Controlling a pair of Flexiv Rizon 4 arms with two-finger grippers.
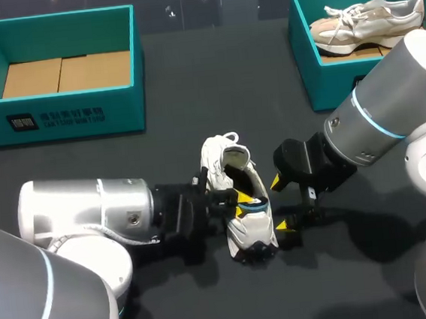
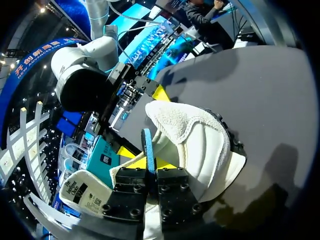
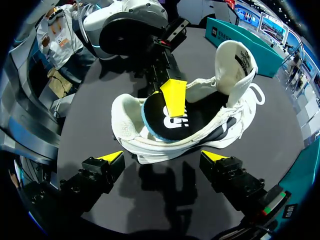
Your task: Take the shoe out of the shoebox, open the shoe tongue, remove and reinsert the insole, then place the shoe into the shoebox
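Observation:
A white shoe (image 1: 236, 184) lies on the dark table between my two arms, its tongue folded back. My left gripper (image 1: 240, 201) reaches into the shoe's opening from the left. It is shut on the raised heel end of the black, blue-edged insole (image 3: 170, 122). In the left wrist view the insole's blue edge (image 2: 148, 145) stands pinched between the left gripper (image 2: 148, 164) fingers. My right gripper (image 1: 281, 206) stands open just right of the shoe, apart from it. In the right wrist view its own gripper (image 3: 162, 157) has one yellow fingertip to each side, before the shoe's side wall (image 3: 150, 150).
An empty teal shoebox (image 1: 64, 106) with a cardboard floor stands at the back left. A second teal shoebox (image 1: 311, 82) at the back right holds another pale shoe (image 1: 366, 20). Bare table lies between the boxes and around the shoe.

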